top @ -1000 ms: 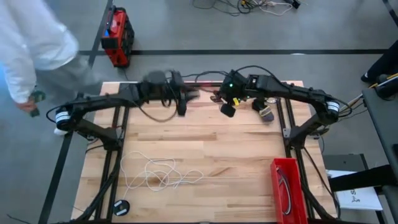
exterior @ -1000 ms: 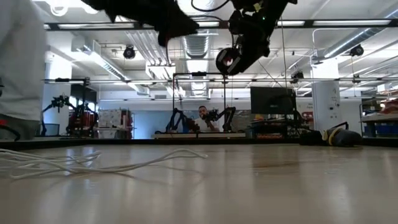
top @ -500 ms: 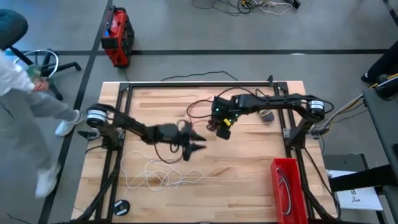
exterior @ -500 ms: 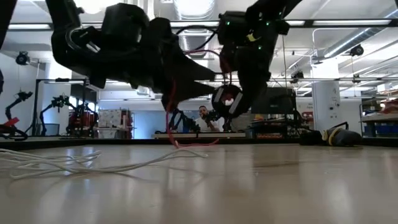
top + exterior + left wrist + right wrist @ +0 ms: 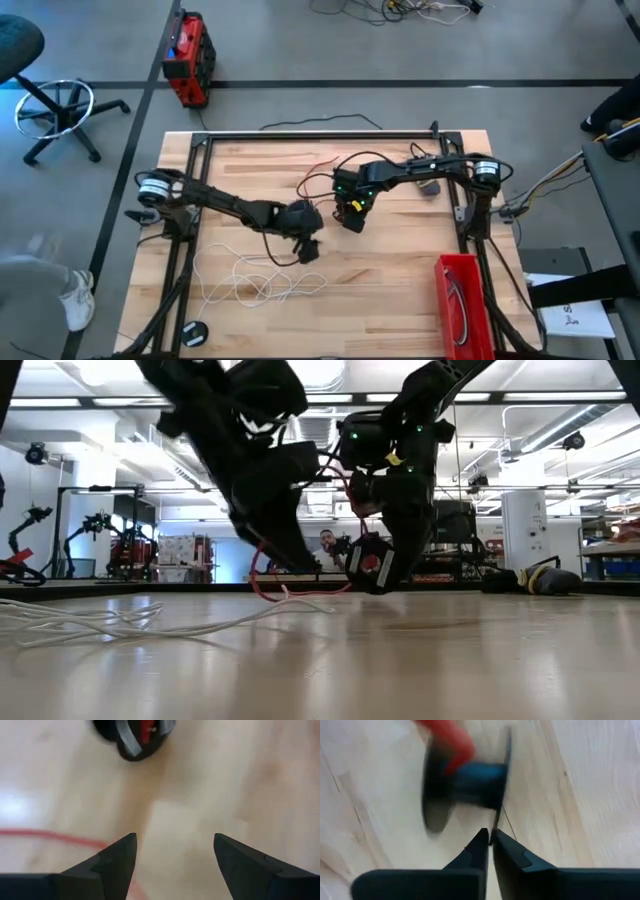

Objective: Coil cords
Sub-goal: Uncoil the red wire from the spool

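Note:
A red cord [image 5: 318, 172] loops on the wood between my two grippers and runs to a dark spool [image 5: 465, 775]. My right gripper [image 5: 350, 213] is shut on that spool near the table's middle. My left gripper [image 5: 308, 246] hangs open just to its left and nearer the front, pointing down. In the left wrist view the red cord [image 5: 50, 836] passes under one finger and the spool [image 5: 135, 737] lies ahead; whether the finger touches the cord, I cannot tell. A white cord [image 5: 250, 280] lies in loose tangled loops at the front left. A small black coil [image 5: 195, 332] rests by the front left corner. My right gripper pinches the thin rim of one spool flange [image 5: 496, 826] between its two fingers, which come from above and point down. The spool [image 5: 372, 565] hangs below the fingers with red cord on it, low over the table; whether it rests on the wood, I cannot tell.
A red bin [image 5: 462, 300] with a dark cord inside stands at the front right. A small grey object [image 5: 428, 186] lies at the back right. The table frame's black bars [image 5: 190, 250] run along both sides. Bare wood spans the front middle.
Both grippers have come from the far edge toward the table's middle and dropped low. My right gripper has carried the spool along, and the red cord has trailed onto the table after it. My left gripper has swung farther toward the near edge and now points down.

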